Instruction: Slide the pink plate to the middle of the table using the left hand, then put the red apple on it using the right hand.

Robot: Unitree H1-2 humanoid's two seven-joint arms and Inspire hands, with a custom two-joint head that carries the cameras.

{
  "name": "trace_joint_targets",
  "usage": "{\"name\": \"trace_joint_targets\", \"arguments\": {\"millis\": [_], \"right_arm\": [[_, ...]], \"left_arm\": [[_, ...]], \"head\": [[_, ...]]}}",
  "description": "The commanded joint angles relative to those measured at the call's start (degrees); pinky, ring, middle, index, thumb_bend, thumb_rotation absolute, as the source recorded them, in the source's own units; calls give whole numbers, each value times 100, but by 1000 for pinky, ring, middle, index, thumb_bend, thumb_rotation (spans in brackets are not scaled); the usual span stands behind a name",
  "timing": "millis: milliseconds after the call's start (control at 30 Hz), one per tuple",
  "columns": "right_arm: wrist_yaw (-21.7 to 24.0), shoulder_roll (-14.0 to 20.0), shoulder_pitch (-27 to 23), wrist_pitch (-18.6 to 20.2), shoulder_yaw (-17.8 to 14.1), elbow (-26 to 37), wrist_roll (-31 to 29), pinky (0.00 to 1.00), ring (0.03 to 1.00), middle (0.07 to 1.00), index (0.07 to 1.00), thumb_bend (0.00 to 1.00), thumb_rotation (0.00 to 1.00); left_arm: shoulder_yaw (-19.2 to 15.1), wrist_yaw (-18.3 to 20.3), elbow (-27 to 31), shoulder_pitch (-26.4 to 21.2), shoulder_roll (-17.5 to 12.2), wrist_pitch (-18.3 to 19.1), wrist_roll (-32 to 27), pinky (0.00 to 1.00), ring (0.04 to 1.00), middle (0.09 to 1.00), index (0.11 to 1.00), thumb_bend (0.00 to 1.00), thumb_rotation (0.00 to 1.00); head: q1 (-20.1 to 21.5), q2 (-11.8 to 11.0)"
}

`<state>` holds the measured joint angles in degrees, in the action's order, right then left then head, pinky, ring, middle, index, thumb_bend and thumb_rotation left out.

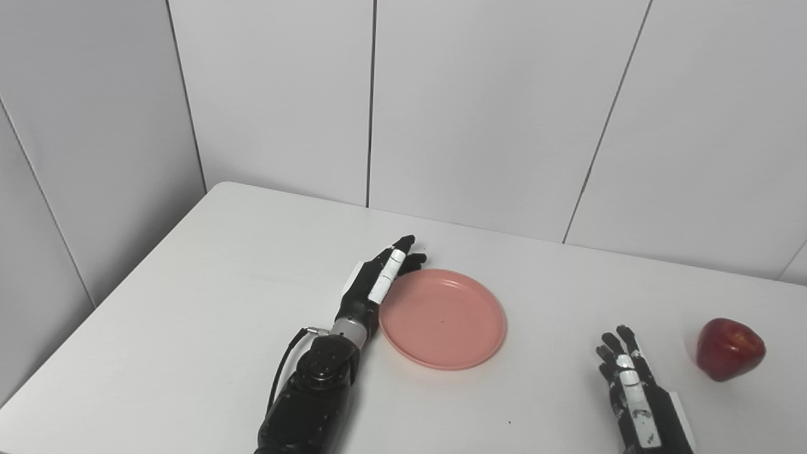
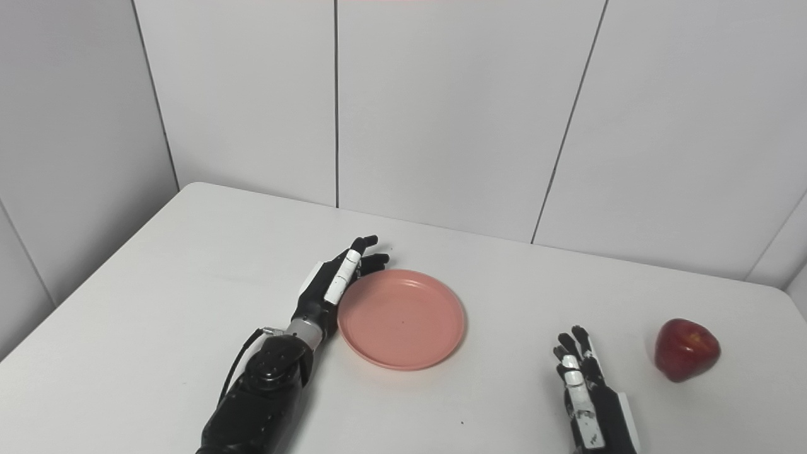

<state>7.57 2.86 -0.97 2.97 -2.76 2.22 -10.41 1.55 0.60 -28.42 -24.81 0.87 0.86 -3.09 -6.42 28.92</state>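
A pink plate (image 1: pixel 442 318) lies flat and empty near the middle of the white table (image 1: pixel 208 284). My left hand (image 1: pixel 378 279) rests edge-on against the plate's left rim, fingers straight and pointing away from me, holding nothing. A red apple (image 1: pixel 729 349) stands on the table at the far right. My right hand (image 1: pixel 630 384) is open near the front edge, fingers spread, a short way left of the apple and not touching it.
The table's back edge runs close to a grey panelled wall (image 1: pixel 479 113). Its left edge slants toward the front left corner. Bare tabletop lies between the plate and my right hand.
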Motion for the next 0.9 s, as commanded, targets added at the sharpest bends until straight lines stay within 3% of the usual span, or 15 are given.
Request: {"name": "trace_joint_targets", "arguments": {"millis": [0,367,867], "right_arm": [[-7,-120,91,-79,63,-100,-33,1000,953,942,968,787,764],[-9,-170,85,-70,79,-83,-37,1000,950,941,961,774,749],[22,-148,82,-88,141,-78,-8,1000,958,955,975,761,754]], "left_arm": [[177,142,-121,189,228,505,45,824,813,768,839,791,913],[227,160,-56,218,305,582,-22,784,812,776,834,799,899],[292,243,222,273,380,774,-78,828,821,771,840,805,896]], "head": [[-7,9],[46,15],[67,20]]}}
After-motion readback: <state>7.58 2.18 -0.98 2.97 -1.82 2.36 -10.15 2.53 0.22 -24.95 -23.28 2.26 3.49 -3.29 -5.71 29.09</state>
